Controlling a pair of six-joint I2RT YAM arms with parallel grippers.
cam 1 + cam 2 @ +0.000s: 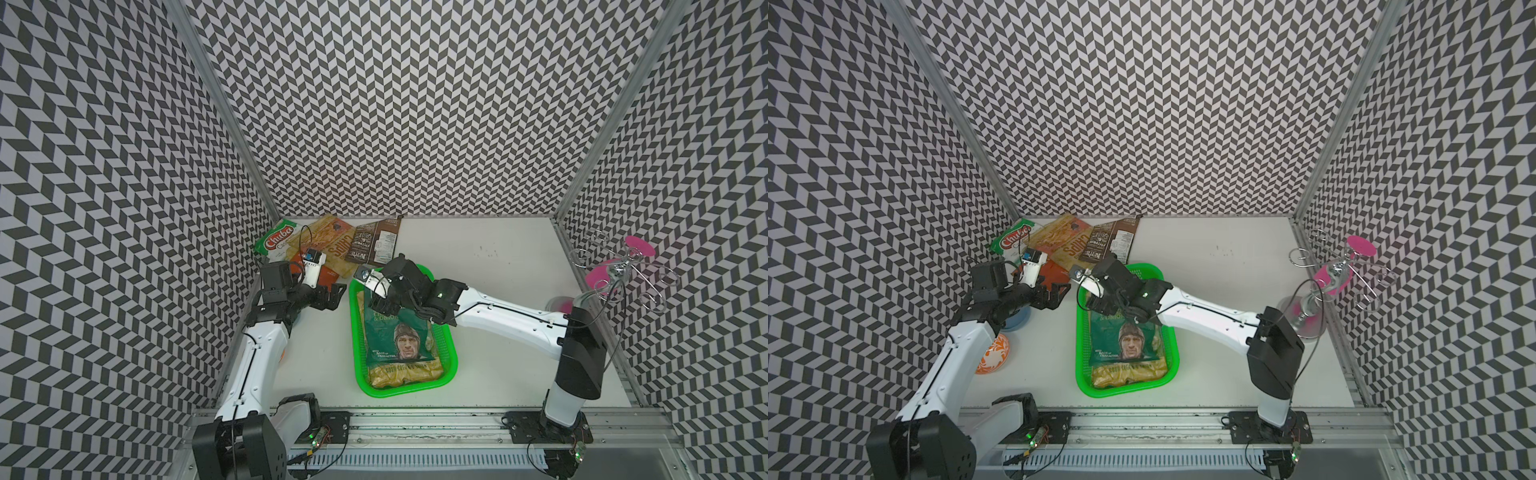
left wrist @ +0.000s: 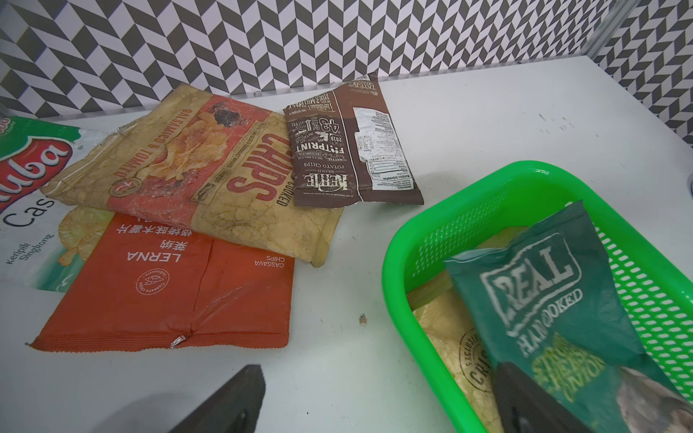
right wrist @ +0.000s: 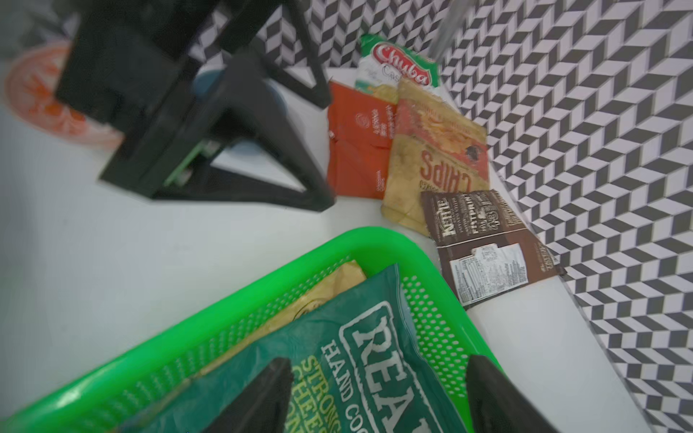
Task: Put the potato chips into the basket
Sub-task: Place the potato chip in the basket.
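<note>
Big white desk [image 1: 498, 266] first. Left arm [image 1: 257, 353] reaching toward the far-left corner, right arm [image 1: 507, 311] stretched in leftward to mid-desk. Bright green basket [image 1: 356, 332] sitting mid-desk, long side near to far. Two bags in it already: dark green REAL bag [image 1: 399, 336] on top of a tan bag [image 1: 403, 376], both lying lengthwise. Four more out on the desk, overlapping in the far-left corner: tan CHIPS bag [image 2: 210, 176] on top, orange bag [image 2: 168, 292] poking out nearest, Chuba bag [image 2: 30, 187] furthest left, brown Kettle bag [image 2: 348, 150] on the right, long axis roughly near-far. Right jaws spread wide over the far end of the REAL bag, pinching nothing. Left jaws spread wide too, empty, hanging just left of the basket with the pile dead ahead on the far side. Guessing right arm for the next grab, though the left is about as close to the pile.
</note>
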